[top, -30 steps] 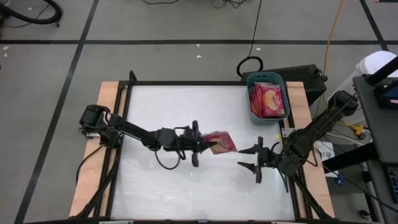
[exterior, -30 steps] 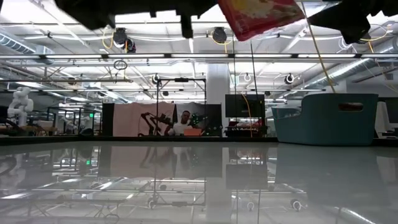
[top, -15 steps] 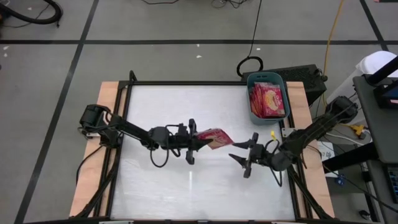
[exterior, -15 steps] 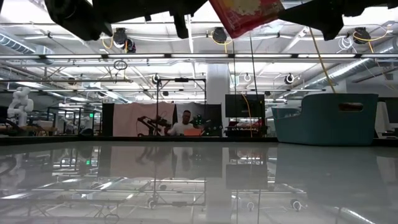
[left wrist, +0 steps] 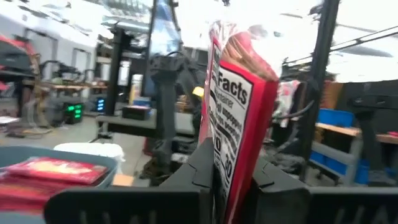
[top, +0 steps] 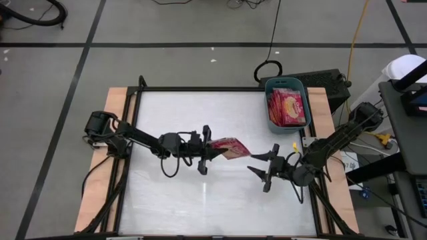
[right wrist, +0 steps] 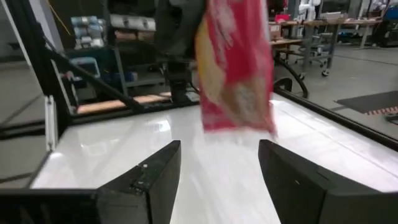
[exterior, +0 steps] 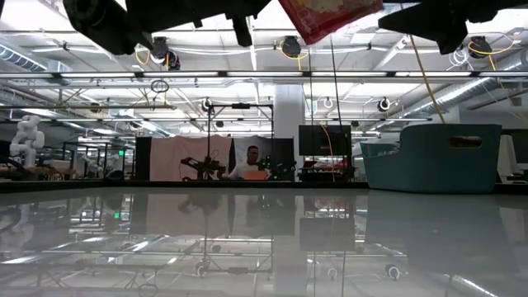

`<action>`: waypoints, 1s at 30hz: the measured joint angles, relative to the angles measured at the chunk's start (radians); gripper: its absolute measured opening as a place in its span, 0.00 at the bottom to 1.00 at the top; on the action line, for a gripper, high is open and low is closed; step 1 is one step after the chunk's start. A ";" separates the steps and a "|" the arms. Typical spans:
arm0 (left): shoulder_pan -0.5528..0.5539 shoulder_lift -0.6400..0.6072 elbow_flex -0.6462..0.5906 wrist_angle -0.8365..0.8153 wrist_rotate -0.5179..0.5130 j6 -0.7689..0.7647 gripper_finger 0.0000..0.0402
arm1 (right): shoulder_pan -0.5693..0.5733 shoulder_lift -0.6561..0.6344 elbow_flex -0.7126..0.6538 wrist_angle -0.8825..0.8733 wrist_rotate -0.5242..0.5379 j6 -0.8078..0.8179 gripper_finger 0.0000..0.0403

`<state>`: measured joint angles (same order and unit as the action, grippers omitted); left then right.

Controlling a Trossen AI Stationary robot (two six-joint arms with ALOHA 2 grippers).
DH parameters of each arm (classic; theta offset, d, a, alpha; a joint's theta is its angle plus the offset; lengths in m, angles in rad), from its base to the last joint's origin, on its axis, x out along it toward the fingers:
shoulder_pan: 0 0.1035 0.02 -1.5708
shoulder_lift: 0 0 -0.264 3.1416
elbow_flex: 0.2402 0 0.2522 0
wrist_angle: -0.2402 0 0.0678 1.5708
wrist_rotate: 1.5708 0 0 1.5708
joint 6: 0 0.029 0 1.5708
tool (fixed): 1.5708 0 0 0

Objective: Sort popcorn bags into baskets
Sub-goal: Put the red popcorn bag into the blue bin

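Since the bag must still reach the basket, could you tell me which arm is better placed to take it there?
Probably the right: its open gripper faces the bag held by the left gripper, and its side is nearer the basket.

- The worktop (top: 200, 120) is a big white shiny board with a thin black frame all round it.
- Strips of light brown wood (top: 113, 113) show on both sides, just outside the black frame.
- A teal-blue basket (top: 287, 86) sits at the far right corner of the worktop. Part of it sticks out past the black frame.
- Red popcorn bags (top: 287, 108) lie inside that basket.
- From low down, the white top (exterior: 264, 247) shines like a mirror, and the basket (exterior: 429, 157) stands at its far right edge.
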<state>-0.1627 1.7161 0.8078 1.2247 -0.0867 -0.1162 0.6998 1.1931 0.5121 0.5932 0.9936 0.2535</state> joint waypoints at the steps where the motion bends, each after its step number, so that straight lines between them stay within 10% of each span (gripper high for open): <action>1: 0.001 0.000 0.000 0.004 0.013 -0.003 0.06 | 0.000 0.000 0.000 -0.015 0.001 0.005 0.52; 15: -0.024 0.000 0.000 -0.053 0.054 -0.027 0.07 | -0.073 0.000 0.000 0.109 -0.107 -0.038 0.50; 30: 0.006 0.000 0.000 -0.074 0.024 -0.009 0.11 | -0.166 0.034 -0.001 0.105 -0.211 -0.041 0.03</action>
<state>-0.1566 1.7161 0.8082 1.1507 -0.0628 -0.1247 0.5335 1.2270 0.5115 0.6982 0.7826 0.2121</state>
